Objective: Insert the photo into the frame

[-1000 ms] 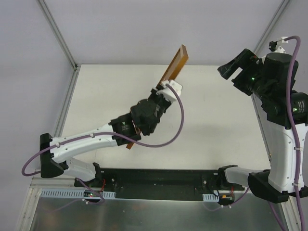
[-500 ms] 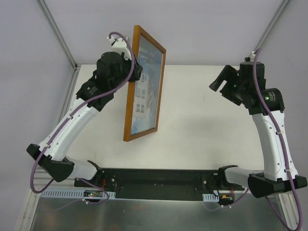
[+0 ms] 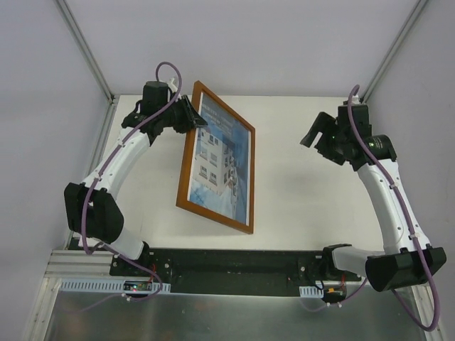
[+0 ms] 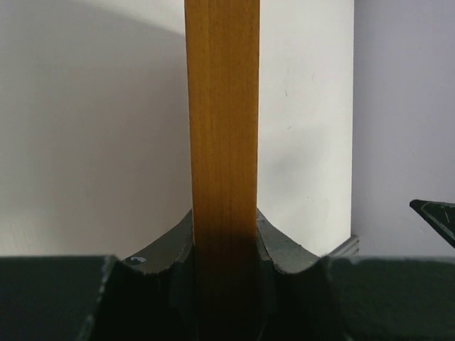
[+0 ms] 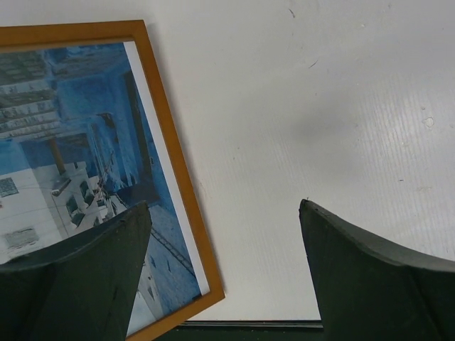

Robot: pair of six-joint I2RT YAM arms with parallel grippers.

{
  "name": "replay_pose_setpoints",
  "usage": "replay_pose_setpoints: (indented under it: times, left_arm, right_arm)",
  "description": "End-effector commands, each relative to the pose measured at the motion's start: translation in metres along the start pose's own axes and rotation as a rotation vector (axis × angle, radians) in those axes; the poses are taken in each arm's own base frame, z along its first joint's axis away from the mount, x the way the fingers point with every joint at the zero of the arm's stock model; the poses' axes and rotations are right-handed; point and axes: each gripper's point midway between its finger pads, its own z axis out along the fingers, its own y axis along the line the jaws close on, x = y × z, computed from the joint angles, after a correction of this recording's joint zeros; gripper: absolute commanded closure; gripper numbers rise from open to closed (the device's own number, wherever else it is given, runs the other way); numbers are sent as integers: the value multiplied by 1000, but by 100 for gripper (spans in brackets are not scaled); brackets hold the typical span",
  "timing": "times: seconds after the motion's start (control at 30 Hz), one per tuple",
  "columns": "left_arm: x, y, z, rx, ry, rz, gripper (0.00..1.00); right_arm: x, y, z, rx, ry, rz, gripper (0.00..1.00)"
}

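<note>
The large rectangular picture frame with its thin orange-brown wooden border [image 3: 186, 172] already shows the blue-toned paper photo of buildings [image 3: 220, 167] behind its pane. It sits left of the middle of the white table [image 3: 313, 206], its right long edge apparently resting on or near the table while the top corner near eleven o'clock is held.

The left gripper [image 3: 186, 114] has its jaws closed narrowly on the frame's wooden edge [image 4: 222, 142], as its wrist view shows. That edge grip probably serves to steer the frame down flat without touching the pane.

The right gripper [image 3: 313, 133], at about two o'clock, hangs well apart from the frame with jaws spread wide and nothing between them [image 5: 224, 256]. It seems kept clear, ready to help.
</note>
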Motion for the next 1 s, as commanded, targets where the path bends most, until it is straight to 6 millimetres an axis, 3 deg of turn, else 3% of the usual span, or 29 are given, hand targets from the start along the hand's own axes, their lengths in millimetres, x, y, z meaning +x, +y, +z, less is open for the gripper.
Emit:
replay_pose_setpoints:
  times: [0.0,0.3,0.53,0.63,0.77,0.9,0.97]
  left_arm:
    - [-7,-27,3,231,10,-44,100]
    - [20,42,59,238,52,-136,100]
    - [54,111,106,144,142,-188,100]
    - [67,134,120,97,172,-208,91]
    - [75,156,130,36,201,-221,69]
    - [76,171,129,-41,207,-208,48]
    - [74,176,128,-76,207,-193,43]
  right_arm:
    - [1,8,13,-69,-2,-16,14]
    - [32,4,57,-112,80,-35,13]
    - [56,-3,88,-119,141,-39,11]
    - [65,-5,99,-123,160,-36,11]
    - [71,-6,110,-132,181,-36,11]
    - [76,-8,115,-131,191,-37,11]
    - [78,-9,117,-132,195,-38,10]
